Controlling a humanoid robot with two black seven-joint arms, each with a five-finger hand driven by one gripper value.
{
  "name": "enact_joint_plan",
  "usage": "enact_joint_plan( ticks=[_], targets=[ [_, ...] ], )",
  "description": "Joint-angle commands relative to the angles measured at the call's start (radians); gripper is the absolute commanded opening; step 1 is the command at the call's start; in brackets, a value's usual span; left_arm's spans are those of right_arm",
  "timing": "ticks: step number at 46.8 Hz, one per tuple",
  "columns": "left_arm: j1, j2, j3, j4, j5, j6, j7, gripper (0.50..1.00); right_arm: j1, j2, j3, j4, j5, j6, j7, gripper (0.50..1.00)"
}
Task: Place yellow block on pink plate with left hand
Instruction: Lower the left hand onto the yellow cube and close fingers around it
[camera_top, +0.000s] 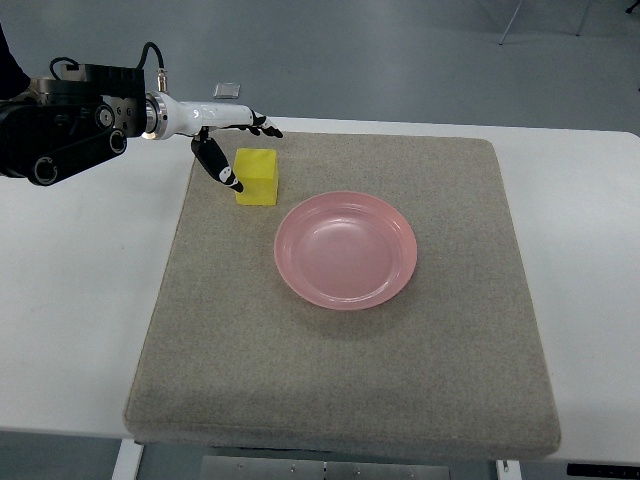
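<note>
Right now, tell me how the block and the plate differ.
The block is yellow and boxy, while the plate is pink, round and shallow. The block is much smaller across than the plate. The block sits by the left hand, with a fingertip at its side; the plate lies apart from it, empty. Both rest on the grey mat.

No text, label, brand or number can be read anywhere in this view (the robot arm housing and the small object lying at the far table edge are too small to tell).
</note>
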Motion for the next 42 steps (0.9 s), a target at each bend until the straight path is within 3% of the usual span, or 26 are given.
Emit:
enact_joint_plan(
  ticks=[1,13,18,29,32,35,38,42],
  targets=[
    [0.014,-0.008,0.0,0.002,-0.001,0.002,0.0,0.941,0.0,0.0,-0.001,0.0,0.0,0.0,0.001,0.924],
    [0.03,-0.043,0.0,0.058,-0.002,0.002,0.0,0.924,0.0,0.0,-0.001,0.0,0.0,0.0,0.0,0.924],
    [0.04,-0.051,0.0,0.07,-0.002,0.002,0.0,0.862,0.0,0.0,0.001,0.0,0.0,0.0,0.001,0.924],
    [0.049,-0.063,0.0,0.091,-0.002,0.016,0.0,0.774,0.0,0.0,-0.001,0.0,0.0,0.0,0.001,0.924],
    [0.058,-0.074,0.0,0.107,-0.004,0.029,0.0,0.714,0.0,0.0,-0.001,0.0,0.0,0.0,0.001,0.924],
    [0.06,-0.075,0.0,0.119,-0.004,0.04,0.0,0.69,0.0,0.0,0.001,0.0,0.0,0.0,0.0,0.924],
    [0.06,-0.075,0.0,0.121,-0.004,0.045,0.0,0.624,0.0,0.0,0.001,0.0,0.0,0.0,0.001,0.924],
    [0.06,-0.075,0.0,0.121,-0.004,0.045,0.0,0.587,0.0,0.0,0.001,0.0,0.0,0.0,0.0,0.924]
  ],
)
